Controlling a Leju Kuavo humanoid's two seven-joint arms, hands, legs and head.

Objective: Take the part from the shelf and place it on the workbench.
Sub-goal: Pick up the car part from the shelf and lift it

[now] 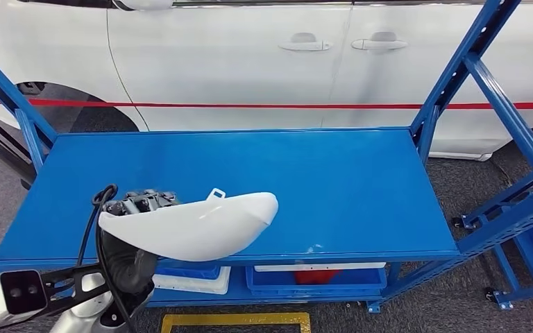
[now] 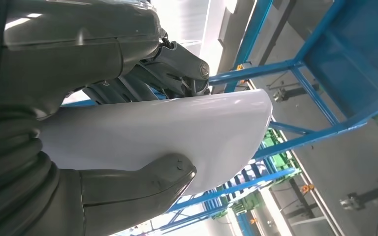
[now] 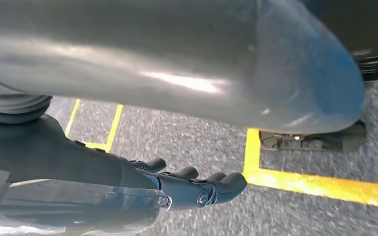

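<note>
Gripping the white part (image 1: 194,225) at its narrow end, the left robot hand (image 1: 139,202) carries it over the surface (image 1: 333,187) toward 7 o'clock. Part looks light, stiff, glossy-slippery. Right robot hand (image 3: 197,189) hangs loosely spread.

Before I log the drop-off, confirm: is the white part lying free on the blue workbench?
No: the left hand grips the white part.

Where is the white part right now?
In the head view the white part sits at the lower left, held by the left robot hand over the front edge of the blue workbench.
</note>
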